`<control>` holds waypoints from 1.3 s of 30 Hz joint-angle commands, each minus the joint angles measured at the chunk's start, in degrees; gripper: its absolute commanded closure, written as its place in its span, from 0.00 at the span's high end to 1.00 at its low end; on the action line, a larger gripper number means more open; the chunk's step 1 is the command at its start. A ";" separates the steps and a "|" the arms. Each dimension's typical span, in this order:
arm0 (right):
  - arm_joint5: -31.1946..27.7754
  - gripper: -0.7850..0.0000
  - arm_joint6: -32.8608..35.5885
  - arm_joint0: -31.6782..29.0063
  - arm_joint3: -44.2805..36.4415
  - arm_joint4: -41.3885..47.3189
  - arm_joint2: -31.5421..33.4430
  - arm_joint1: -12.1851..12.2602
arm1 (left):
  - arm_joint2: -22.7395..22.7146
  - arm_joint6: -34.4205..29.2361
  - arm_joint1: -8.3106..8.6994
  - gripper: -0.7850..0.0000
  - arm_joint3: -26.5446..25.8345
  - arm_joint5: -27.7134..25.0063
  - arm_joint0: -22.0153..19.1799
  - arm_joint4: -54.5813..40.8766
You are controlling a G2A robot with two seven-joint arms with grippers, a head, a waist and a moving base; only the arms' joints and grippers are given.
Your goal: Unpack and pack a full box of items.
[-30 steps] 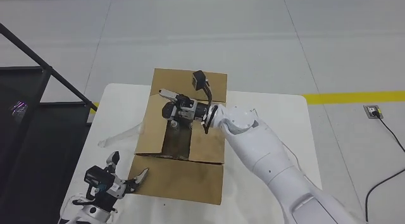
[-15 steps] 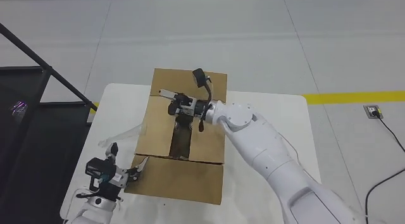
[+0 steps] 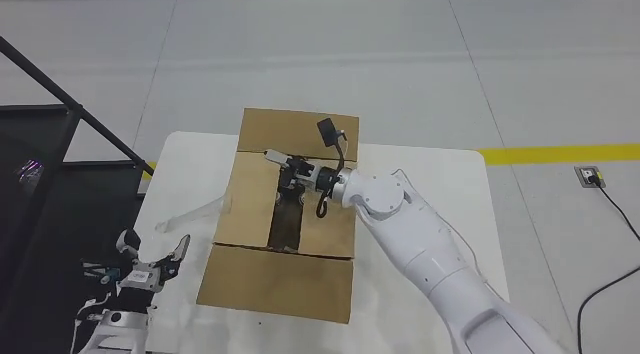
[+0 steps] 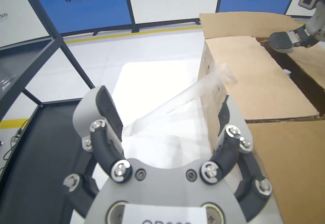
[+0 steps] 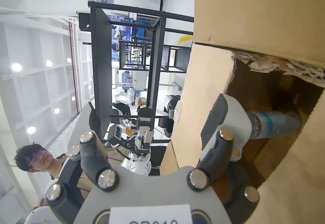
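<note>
The box (image 3: 330,224) stands in the middle of the white surface (image 3: 190,169). Its far flap (image 3: 298,126) and its near flap (image 3: 275,284) are folded outward. The two side flaps (image 3: 250,204) lie over the opening, with a dark narrow gap between them. So, as I judge, the task is at its beginning: the box is only half opened. Lifting the side flaps, taking the items out and packing them again are all left to do.

Through the gap, the right wrist view shows a clear bottle (image 5: 274,122) with a greenish band, lying inside the box. The other contents are in the dark and I cannot tell what they are. Torn white paper hangs along one inner edge of the opening.

The right hand (image 3: 283,164) is at the far end of the gap, and its fingers are wide apart. One finger (image 5: 221,118) is over the opening. The edge of the side flap nearer the left arm appears to lie between the two fingers, but they are not closed on it.

The left hand (image 3: 153,249) is near the front corner of the surface, well apart from the opening. It is also spread wide and it holds nothing. A strip of clear tape (image 4: 177,100) runs slanting from the side of the box down to the surface, just in front of this hand.
</note>
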 commanded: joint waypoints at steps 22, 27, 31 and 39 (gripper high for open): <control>4.48 1.00 0.97 -5.96 -7.48 -3.63 3.51 1.91 | 9.92 -2.62 -1.62 1.00 10.52 6.00 -10.44 6.99; 4.75 1.00 1.29 -6.19 -7.88 -3.83 3.81 1.94 | 10.08 -2.37 -1.70 1.00 10.12 5.05 -10.32 7.22; 5.00 1.00 1.50 -6.09 -7.75 -3.89 3.87 1.85 | 9.96 -2.40 -1.73 1.00 9.61 4.42 -10.05 7.48; 8.04 1.00 0.81 -4.92 -6.06 -3.12 3.91 1.30 | 9.52 -2.18 -1.74 1.00 7.99 2.22 -8.56 7.03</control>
